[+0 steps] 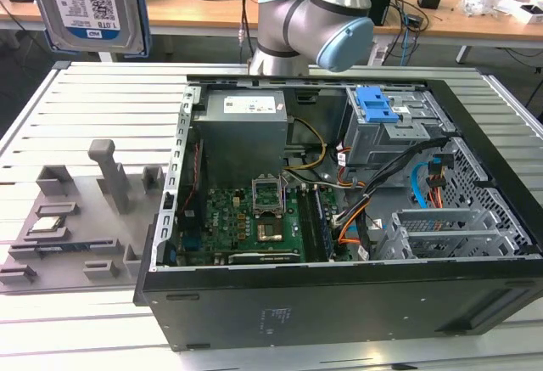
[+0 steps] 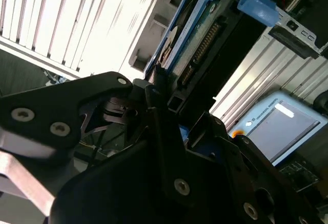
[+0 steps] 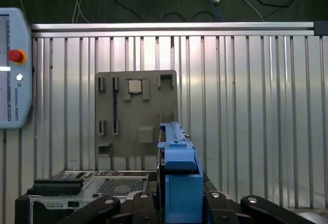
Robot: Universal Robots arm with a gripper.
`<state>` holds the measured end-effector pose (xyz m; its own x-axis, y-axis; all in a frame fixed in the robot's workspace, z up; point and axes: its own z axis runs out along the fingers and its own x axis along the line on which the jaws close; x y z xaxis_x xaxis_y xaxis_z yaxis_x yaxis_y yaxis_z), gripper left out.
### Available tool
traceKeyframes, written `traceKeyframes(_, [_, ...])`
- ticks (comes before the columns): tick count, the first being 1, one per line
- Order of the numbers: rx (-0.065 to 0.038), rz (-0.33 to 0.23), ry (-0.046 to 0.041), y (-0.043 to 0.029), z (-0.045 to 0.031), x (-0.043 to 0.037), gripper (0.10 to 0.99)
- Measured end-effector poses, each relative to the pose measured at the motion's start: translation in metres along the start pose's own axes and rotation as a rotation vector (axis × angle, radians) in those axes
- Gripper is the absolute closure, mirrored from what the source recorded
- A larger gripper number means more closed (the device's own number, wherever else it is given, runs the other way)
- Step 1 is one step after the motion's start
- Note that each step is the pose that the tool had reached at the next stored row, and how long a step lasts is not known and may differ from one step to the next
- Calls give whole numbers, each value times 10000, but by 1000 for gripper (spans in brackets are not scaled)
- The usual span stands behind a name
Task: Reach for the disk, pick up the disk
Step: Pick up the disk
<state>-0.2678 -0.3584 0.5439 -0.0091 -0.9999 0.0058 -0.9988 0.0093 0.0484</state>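
Note:
The disk (image 1: 89, 2) hangs high above the table at the exterior view's upper left, its white-and-blue label facing the camera and its blue bracket around the edges. In the second wrist view my gripper (image 2: 165, 108) is shut on the disk (image 2: 205, 44), with black fingers (image 2: 154, 93) pressing its sides. The first wrist view shows the disk (image 3: 177, 152) edge-on, its blue bracket rising between the gripper's (image 3: 177, 206) dark fingers, well above the table.
An open computer case (image 1: 339, 303) lies on the slatted aluminium table (image 1: 102, 99), with a blue latch piece on a grey cage (image 1: 377, 108) inside. A grey fixture plate (image 3: 136, 114) holding a small silver chip (image 3: 134, 86) lies beside the case. A teach pendant (image 3: 13, 70) rests nearby.

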Motion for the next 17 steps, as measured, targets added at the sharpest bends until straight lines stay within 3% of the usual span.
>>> traceKeyframes(1, [-3, -1, 0, -86, -4, -2, 722])
traceKeyframes(10, [-21, 0, 3, -397, -19, -9, 722])
traceKeyframes(12, [-28, -2, 5, -526, -26, -12, 722])
traceKeyframes(13, [-34, 0, 5, -648, -31, -15, 722])
traceKeyframes(17, [-44, 0, 5, -828, -40, -18, 722])
